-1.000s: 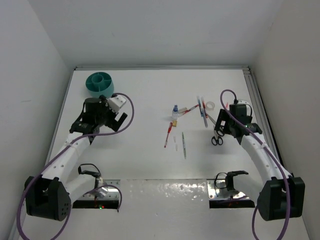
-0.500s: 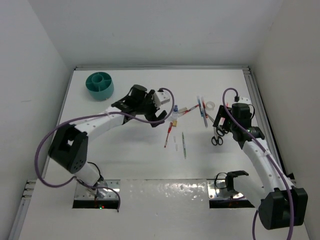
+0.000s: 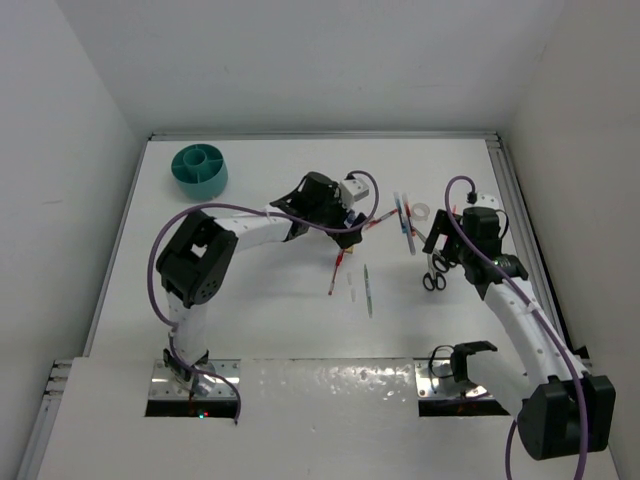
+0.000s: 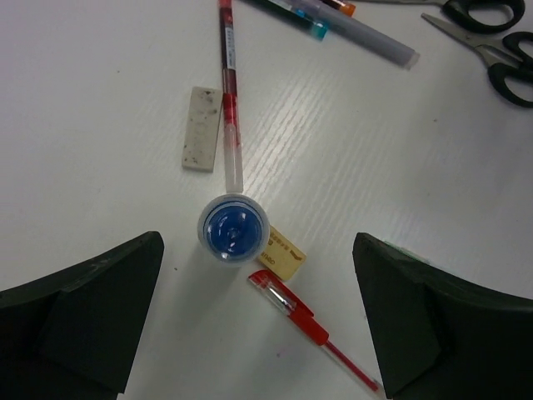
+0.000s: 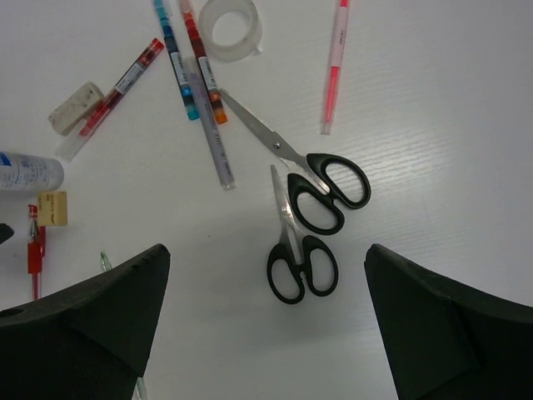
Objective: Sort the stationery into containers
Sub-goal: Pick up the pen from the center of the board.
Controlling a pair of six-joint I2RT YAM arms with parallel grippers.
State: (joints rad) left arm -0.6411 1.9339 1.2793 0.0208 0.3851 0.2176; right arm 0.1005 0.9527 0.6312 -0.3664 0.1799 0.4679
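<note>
The stationery lies scattered right of the table's centre. My left gripper hangs open above a blue-capped bottle, which stands upright beside a tan eraser and a short red pen. My right gripper is open over two black-handled scissors, the smaller pair below the larger pair. The tape roll and several pens lie beyond. The teal tub stands at the far left, apart from both grippers.
A whitish block lies beside a long red pen. A pink pen lies right of the tape roll. A thin grey pen lies nearer the front. A metal rail runs along the table's right edge.
My left arm has swung from beside the teal tub to the right, and now stands over the bottle. The right arm shifted slightly early on and has stayed put since.
</note>
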